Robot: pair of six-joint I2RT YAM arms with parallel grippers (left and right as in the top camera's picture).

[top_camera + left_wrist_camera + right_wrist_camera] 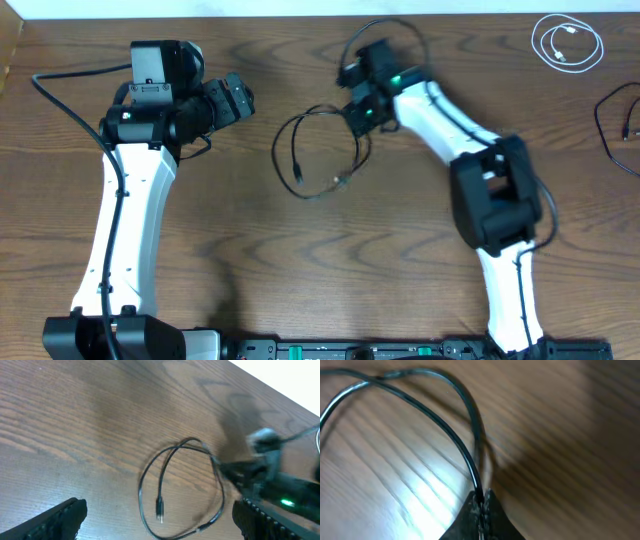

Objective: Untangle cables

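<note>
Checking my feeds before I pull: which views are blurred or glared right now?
Right wrist: table smeared at right, glare patch lower left, black cable at the shut fingers readable. Left wrist: right arm blurred, cable loop sharp. Overhead: sharp, evenly lit.

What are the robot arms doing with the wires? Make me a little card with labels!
Right gripper: shut on the black cable loop
Left gripper: open, holding nothing
White cable: coiled, far right corner, untouched
Other black cable: by the table's right edge, apart from the rest
Table: brown wood
</note>
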